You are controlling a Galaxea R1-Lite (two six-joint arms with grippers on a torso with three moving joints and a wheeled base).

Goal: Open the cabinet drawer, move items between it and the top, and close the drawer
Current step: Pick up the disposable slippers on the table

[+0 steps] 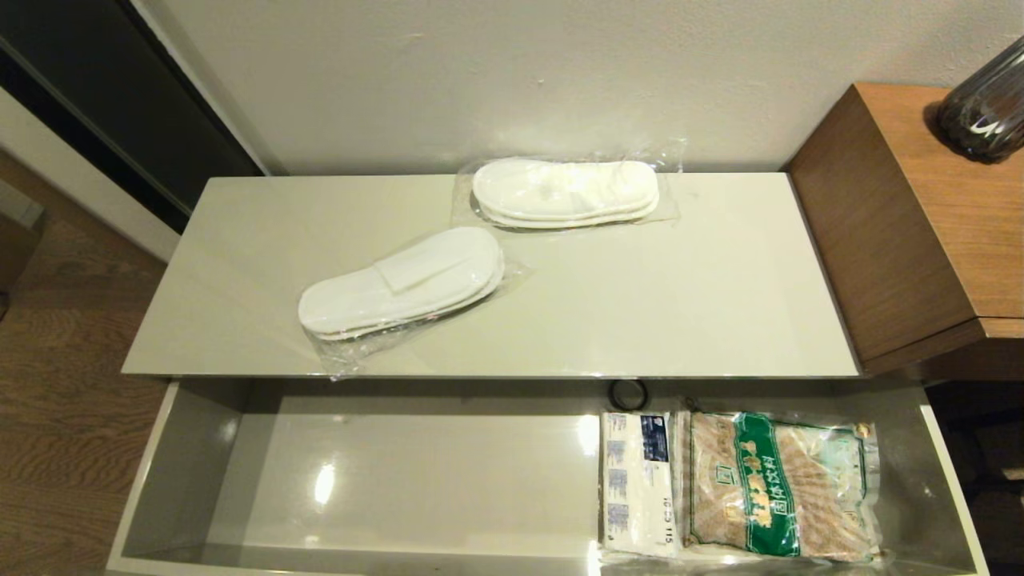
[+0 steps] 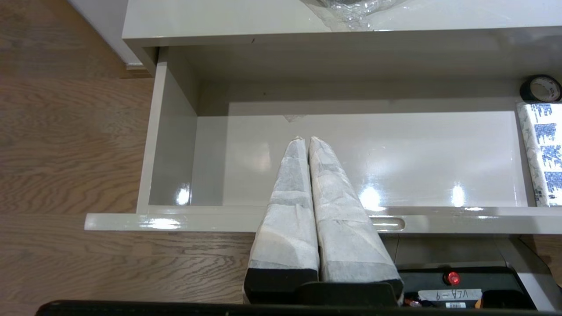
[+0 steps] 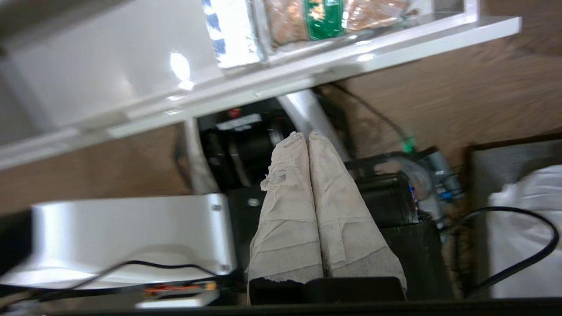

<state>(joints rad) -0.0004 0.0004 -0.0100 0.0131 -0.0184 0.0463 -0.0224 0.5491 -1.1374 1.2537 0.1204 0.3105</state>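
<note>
The cabinet drawer [image 1: 192,448] stands pulled out, its left half bare. At its right end lie the white tissue pack [image 1: 638,480] with blue print and the green-banded bag of beige sachets [image 1: 776,484]. Two clear-bagged pairs of white slippers rest on the top [image 1: 720,296]: one pair [image 1: 404,282] towards the front left, the other pair [image 1: 566,192] at the back. My left gripper [image 2: 306,139] hangs shut and empty above the drawer's front edge [image 2: 197,219]. My right gripper [image 3: 303,135] is shut and empty, low over the robot's base in front of the drawer [image 3: 307,72]. Neither shows in the head view.
A small black tape roll [image 1: 628,394] sits at the drawer's back, right behind the tissue pack [image 2: 544,149]. A taller brown wood-grain unit [image 1: 920,216] with a dark bottle [image 1: 986,108] stands to the right. Wood floor [image 1: 56,384] lies to the left.
</note>
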